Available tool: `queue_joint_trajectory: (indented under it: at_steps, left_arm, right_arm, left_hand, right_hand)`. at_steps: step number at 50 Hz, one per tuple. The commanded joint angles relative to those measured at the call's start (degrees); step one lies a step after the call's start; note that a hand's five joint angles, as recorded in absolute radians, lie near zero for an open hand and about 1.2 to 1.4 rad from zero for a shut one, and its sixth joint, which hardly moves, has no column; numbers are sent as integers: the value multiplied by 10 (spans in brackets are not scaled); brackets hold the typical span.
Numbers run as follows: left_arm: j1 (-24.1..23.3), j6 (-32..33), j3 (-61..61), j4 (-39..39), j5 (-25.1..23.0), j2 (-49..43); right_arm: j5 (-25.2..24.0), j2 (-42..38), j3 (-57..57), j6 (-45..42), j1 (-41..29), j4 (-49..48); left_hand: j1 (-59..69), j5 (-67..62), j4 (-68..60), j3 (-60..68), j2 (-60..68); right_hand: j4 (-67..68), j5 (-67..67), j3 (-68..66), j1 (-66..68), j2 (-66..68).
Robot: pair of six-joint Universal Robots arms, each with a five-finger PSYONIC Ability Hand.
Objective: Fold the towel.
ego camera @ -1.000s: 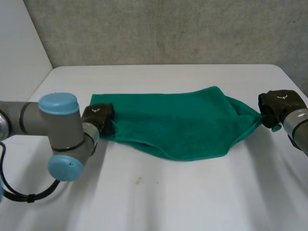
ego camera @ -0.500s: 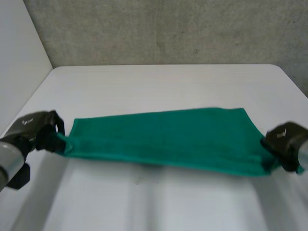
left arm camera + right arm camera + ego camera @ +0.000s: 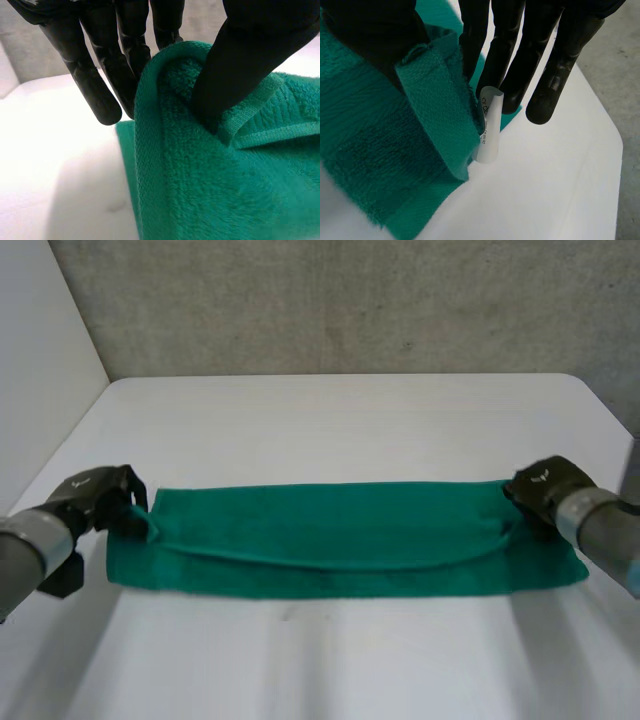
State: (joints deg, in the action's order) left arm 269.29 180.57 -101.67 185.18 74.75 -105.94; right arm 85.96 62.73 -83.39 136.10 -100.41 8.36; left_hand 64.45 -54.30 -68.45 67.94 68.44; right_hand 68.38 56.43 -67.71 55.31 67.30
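White table [image 3: 330,410], rounded far corners. Rough grey concrete wall [image 3: 350,300] behind far edge. Plain white wall [image 3: 40,370] along left edge.

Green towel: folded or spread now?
Still being folded lengthwise: green terry towel is only partly doubled, upper layer's edge visible; left hand and right hand pinch its ends.

Green towel [image 3: 340,540] (white care label [image 3: 489,125] at its right end) is still being folded lengthwise, stretched across my table [image 3: 340,420].
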Motion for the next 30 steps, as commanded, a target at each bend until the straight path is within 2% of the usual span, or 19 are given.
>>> queue_joint_trajectory:
  at_steps: [1,9,18,19,20,21,23,25,30]
  left_arm:
    - [-37,-39,100,33,94,-109]
    - [-50,-48,148,52,130,-175]
    - [-69,-51,164,55,128,-195]
    - [-69,-51,166,55,127,-194]
    - [-69,-51,169,55,127,-194]
    - [-70,-50,174,55,127,-192]
    - [-70,-50,176,55,127,-191]
    - [-69,-50,187,55,127,-190]
    - [-69,-48,213,55,127,-197]
  right_arm:
    - [27,-133,165,47,-9,-4]
    - [35,-237,283,47,-13,4]
    - [43,-252,306,51,-27,4]
    - [45,-252,308,53,-28,3]
    - [50,-251,316,61,-28,3]
    - [52,-251,321,66,-28,3]
    - [55,-250,329,80,-28,1]
    - [56,-250,333,87,-28,0]
    - [53,-253,358,120,-27,-4]
  left_hand:
    - [156,-157,-115,121,116]
    - [156,-157,-115,121,116]
    - [156,-157,-115,121,116]
    - [58,-59,-17,23,18]
    - [-2,0,42,-37,-42]
    - [-126,124,166,-161,-166]
    - [-171,169,211,-206,-211]
    - [-211,209,251,-246,-251]
    - [-209,208,249,-244,-249]
  right_hand:
    - [116,136,-123,247,127]
    - [116,136,-123,247,127]
    - [110,130,-117,241,121]
    - [28,48,-35,159,39]
    - [-149,-129,142,-18,-138]
    - [-239,-219,232,-108,-228]
    - [-355,-336,349,-225,-345]
    - [-371,-351,364,-240,-360]
    - [-401,-382,394,-270,-390]
